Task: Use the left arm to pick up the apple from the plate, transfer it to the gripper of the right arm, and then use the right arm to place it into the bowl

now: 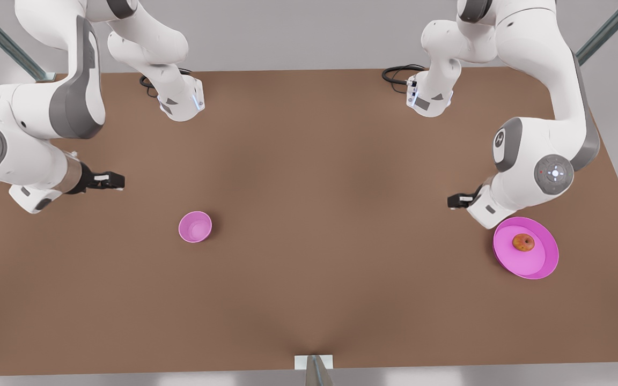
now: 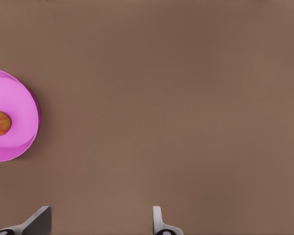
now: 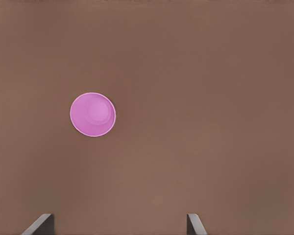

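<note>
With the apple [image 1: 523, 243] on the plate [image 1: 539, 265] and both pincers, left [image 1: 453, 201] beside the plate and right [image 1: 120, 182] waiting near the bowl [image 1: 195, 227], spread wide and empty, the round fruit risked rolling from an off-centre pinch.

The apple [image 1: 523, 243] lies on the plate [image 1: 542, 265], near the table [image 1: 309, 300] edge at the front view's right. The bowl [image 1: 195, 227] stands well apart toward the left. The left gripper [image 1: 455, 201] hangs just beside the plate, the right gripper [image 1: 113, 181] near the bowl.
</note>
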Controlling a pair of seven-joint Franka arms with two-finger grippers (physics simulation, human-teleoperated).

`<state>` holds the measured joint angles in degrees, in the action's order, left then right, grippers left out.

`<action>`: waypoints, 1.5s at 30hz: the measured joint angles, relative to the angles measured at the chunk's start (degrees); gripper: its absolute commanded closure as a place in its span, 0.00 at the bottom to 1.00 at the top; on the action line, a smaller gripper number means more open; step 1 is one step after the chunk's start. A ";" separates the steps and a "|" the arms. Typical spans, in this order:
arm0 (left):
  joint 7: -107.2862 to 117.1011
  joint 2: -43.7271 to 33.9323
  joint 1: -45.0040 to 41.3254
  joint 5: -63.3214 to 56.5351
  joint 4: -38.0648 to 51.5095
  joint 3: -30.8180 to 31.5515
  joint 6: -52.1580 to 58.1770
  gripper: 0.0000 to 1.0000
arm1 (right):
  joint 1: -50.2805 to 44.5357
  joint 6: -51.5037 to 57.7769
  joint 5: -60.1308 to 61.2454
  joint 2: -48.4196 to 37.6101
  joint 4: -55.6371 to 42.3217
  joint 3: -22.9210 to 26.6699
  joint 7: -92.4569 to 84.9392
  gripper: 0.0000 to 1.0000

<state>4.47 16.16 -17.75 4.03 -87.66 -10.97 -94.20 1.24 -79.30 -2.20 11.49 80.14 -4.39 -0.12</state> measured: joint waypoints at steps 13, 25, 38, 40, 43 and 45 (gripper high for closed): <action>-8.85 20.34 23.55 1.24 -3.72 -1.45 -23.24 0.00 | 1.51 -2.65 0.94 0.46 0.77 0.00 -0.71 0.00; -25.06 24.47 26.68 1.25 -6.71 -1.50 -33.44 0.00 | 1.49 -3.95 1.07 0.62 1.92 0.01 -1.29 0.00; -31.90 25.66 26.63 2.48 -9.85 -1.42 -37.41 0.00 | 1.48 -4.45 1.02 0.70 2.48 0.00 -1.69 0.00; -32.57 25.66 26.61 2.53 -9.80 -1.42 -38.20 0.00 | 1.46 -4.48 1.02 0.70 2.56 0.00 -1.74 0.00; -33.15 25.51 26.52 2.52 -9.59 -0.83 -39.02 0.00 | 1.43 -4.59 1.04 0.66 2.85 0.01 -1.81 0.00; -33.45 25.58 26.41 2.52 -9.51 -0.62 -39.65 0.00 | 1.40 -4.63 1.04 0.63 2.92 0.00 -1.85 0.00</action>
<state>-28.98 41.73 8.66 6.54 -97.17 -11.59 -133.85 2.64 -83.94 -1.16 12.11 83.06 -4.39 -1.96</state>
